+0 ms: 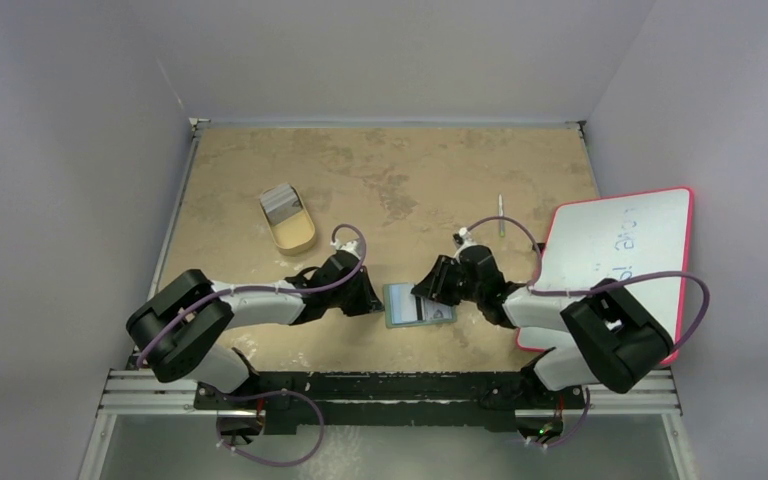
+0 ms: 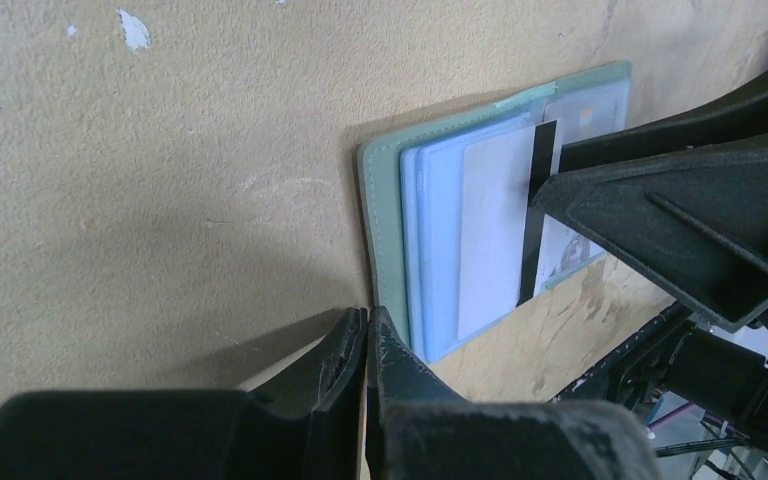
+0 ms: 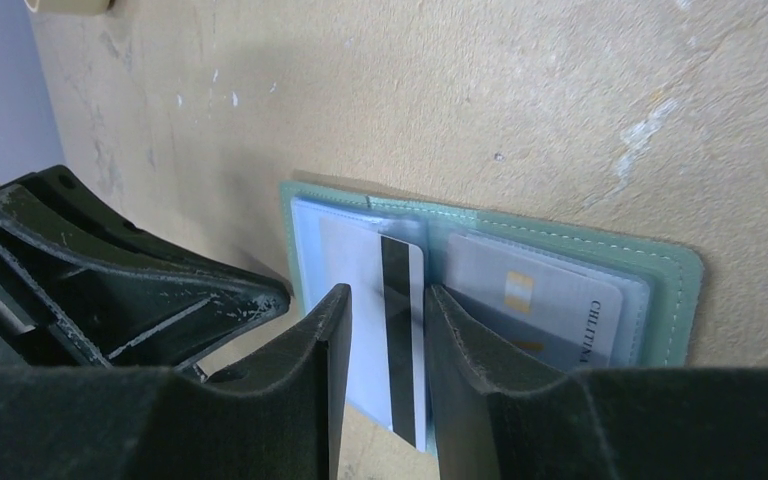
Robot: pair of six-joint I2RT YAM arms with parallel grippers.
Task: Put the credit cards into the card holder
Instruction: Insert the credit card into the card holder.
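Note:
The card holder point(image 1: 400, 300) lies open and flat on the table between both arms. A pale card with a black stripe point(image 3: 397, 300) rests on its left bluish pocket. Another grey card point(image 3: 535, 300) sits in the right pocket. My right gripper point(image 3: 385, 292) is open and low over the wallet, its fingers straddling the striped edge of the pale card. My left gripper point(image 2: 368, 330) is shut with nothing seen between its fingers, its tips at the wallet's green left edge point(image 2: 385, 240). More credit cards point(image 1: 280, 203) stand in the tan tray.
The tan oval tray point(image 1: 295, 238) sits at the back left of the table. A pink-edged whiteboard point(image 1: 615, 255) lies along the right side, partly under the right arm. A thin pen point(image 1: 501, 215) lies behind the right gripper.

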